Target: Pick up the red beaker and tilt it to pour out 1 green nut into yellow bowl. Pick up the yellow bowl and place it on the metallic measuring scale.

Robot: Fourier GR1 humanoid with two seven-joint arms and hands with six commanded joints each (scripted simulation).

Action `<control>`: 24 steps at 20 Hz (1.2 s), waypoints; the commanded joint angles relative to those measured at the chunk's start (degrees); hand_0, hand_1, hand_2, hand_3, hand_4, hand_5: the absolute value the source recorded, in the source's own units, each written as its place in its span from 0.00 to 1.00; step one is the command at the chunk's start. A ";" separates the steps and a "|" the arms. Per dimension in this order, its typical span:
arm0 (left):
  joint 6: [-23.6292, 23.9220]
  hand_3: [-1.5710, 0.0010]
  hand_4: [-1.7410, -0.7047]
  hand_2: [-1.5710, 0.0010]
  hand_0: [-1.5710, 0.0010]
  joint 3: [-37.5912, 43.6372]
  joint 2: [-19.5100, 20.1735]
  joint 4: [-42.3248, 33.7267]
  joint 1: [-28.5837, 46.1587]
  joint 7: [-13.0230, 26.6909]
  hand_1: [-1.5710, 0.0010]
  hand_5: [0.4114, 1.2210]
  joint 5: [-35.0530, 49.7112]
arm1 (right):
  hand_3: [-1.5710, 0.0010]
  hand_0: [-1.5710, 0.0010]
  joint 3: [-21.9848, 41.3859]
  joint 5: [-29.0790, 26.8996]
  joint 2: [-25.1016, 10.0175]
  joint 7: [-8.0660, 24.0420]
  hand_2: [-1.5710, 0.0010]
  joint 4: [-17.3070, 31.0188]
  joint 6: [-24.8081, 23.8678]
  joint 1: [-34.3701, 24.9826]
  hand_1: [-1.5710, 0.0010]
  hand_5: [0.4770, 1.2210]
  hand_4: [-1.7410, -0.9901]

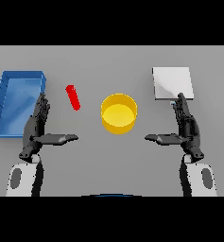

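A slim red beaker (73, 97) stands on the grey table left of centre, leaning slightly. The yellow bowl (118, 113) sits in the middle of the table, and I see nothing inside it. At the back right lies the metallic measuring scale (172, 83), a pale square plate. My left hand (37, 125) is below and left of the beaker, fingers straight, thumb pointing inward, holding nothing. My right hand (185, 125) mirrors it just below the scale, to the right of the bowl, also open. No green nut is visible.
A blue tray (9, 92) lies at the far left, right beside my left hand's fingertips. Bare grey table runs between the two hands and in front of the bowl.
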 commanded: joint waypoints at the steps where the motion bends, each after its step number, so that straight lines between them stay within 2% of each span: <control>1: 0.06 1.00 0.57 1.00 1.00 0.03 0.01 0.05 -0.07 0.03 1.00 0.23 0.03 | 1.00 1.00 0.11 0.05 0.10 -0.10 1.00 -0.12 -0.05 0.16 1.00 0.16 0.76; 6: 0.05 1.00 0.57 1.00 1.00 0.27 0.22 0.92 -0.87 0.26 1.00 0.23 0.00 | 1.00 1.00 1.48 0.86 1.25 -0.72 1.00 -1.38 -0.32 2.01 1.00 0.16 0.76; 7: -0.61 1.00 0.57 1.00 1.00 -1.28 1.83 -1.61 1.14 -0.60 1.00 0.23 -1.95 | 1.00 1.00 3.89 7.63 -1.19 -4.42 1.00 -3.38 -2.29 3.79 1.00 0.16 0.76; 8: -0.94 1.00 0.56 1.00 1.00 -2.47 2.76 -3.80 2.65 -0.72 1.00 0.23 -3.27 | 1.00 1.00 5.54 12.06 -2.53 -6.34 1.00 -5.44 -3.71 5.92 1.00 0.16 0.77; 10: -1.03 1.00 0.56 1.00 1.00 -4.63 2.77 -6.43 4.37 0.79 1.00 0.23 -5.17 | 1.00 1.00 7.81 17.09 -2.57 -6.17 1.00 -6.69 -5.58 7.32 1.00 0.15 0.77; 11: -0.82 1.00 0.56 1.00 1.00 -4.38 3.31 -6.70 3.78 2.16 1.00 0.23 -5.39 | 1.00 1.00 8.02 18.05 -2.53 -5.00 1.00 -6.72 -6.08 7.14 1.00 0.15 0.77; 13: -1.06 1.00 0.56 1.00 1.00 -4.83 3.84 -7.27 3.79 3.34 1.00 0.24 -5.93 | 1.00 1.00 8.55 18.09 -2.22 -5.35 1.00 -7.60 -5.86 8.93 1.00 0.16 0.76; 15: -1.01 1.00 0.56 1.00 1.00 -5.69 3.83 -6.53 3.49 3.79 1.00 0.24 -7.31 | 1.00 1.00 8.79 17.61 -1.80 -4.04 1.00 -8.80 -5.49 8.54 1.00 0.16 0.73; 17: -0.93 1.00 0.56 1.00 1.00 -5.71 3.67 -4.64 2.63 3.08 1.00 0.24 -7.82 | 1.00 1.00 8.03 15.74 -2.24 -3.95 1.00 -8.93 -4.35 8.40 1.00 0.18 0.71; 18: -0.93 1.00 0.55 1.00 1.00 -5.60 3.70 -3.29 1.65 2.67 1.00 0.24 -8.08 | 1.00 1.00 8.03 15.28 -2.25 -5.25 1.00 -9.16 -4.09 8.82 1.00 0.18 0.69; 19: -0.45 1.00 0.53 1.00 1.00 -5.90 2.93 -0.94 -0.15 2.56 1.00 0.25 -8.87 | 1.00 1.00 7.83 15.60 -2.62 -4.20 1.00 -9.24 -4.18 8.22 1.00 0.19 0.68; 24: 1.33 1.00 0.49 1.00 1.00 -4.13 2.62 10.19 -8.14 -0.03 1.00 0.28 -10.72 | 1.00 1.00 8.07 14.56 -2.51 -5.29 1.00 -9.84 -3.21 8.67 1.00 0.21 0.63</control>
